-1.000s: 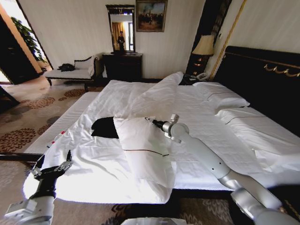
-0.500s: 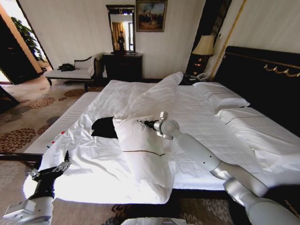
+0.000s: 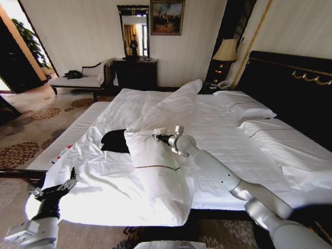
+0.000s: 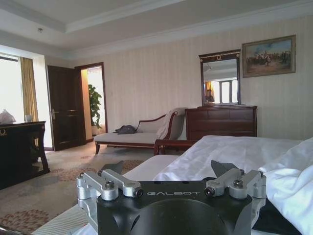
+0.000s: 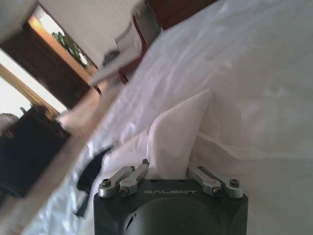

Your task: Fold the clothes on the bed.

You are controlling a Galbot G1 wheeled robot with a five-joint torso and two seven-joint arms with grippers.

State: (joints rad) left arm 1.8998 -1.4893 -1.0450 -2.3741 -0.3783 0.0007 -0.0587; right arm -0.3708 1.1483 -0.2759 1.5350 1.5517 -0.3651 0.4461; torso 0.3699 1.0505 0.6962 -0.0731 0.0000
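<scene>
- Black soft T-shirt (image 3: pixel 115 141) lies bunched up on the big bed with white sheets and a dark wooden frame (image 3: pixel 228 140), near the bed's left side.
- Most of the shirt is hidden behind a puffy white pillow with a thin dark line across it (image 3: pixel 155 161), so just a dark, crumpled patch peeks out. Its print cannot be seen.
- In the right wrist view the shirt (image 5: pixel 90 176) is a thin dark shape beside the white cloth.
- Right tool (image 3: pixel 155 137) reaches over the bed on a long silver arm and is at the top of the pillow. Its two silver fingers (image 5: pixel 129 177) hold a peak of white pillow cloth (image 5: pixel 173 142) pinched between them.
- Left tool (image 3: pixel 54 188) hangs low by the bottom left corner of the bed, away from the shirt. Its fingers (image 4: pixel 117 182) are spread wide with nothing between them.
- White duvet (image 3: pixel 166 109) is pushed up into a long ridge behind the pillow.
</scene>
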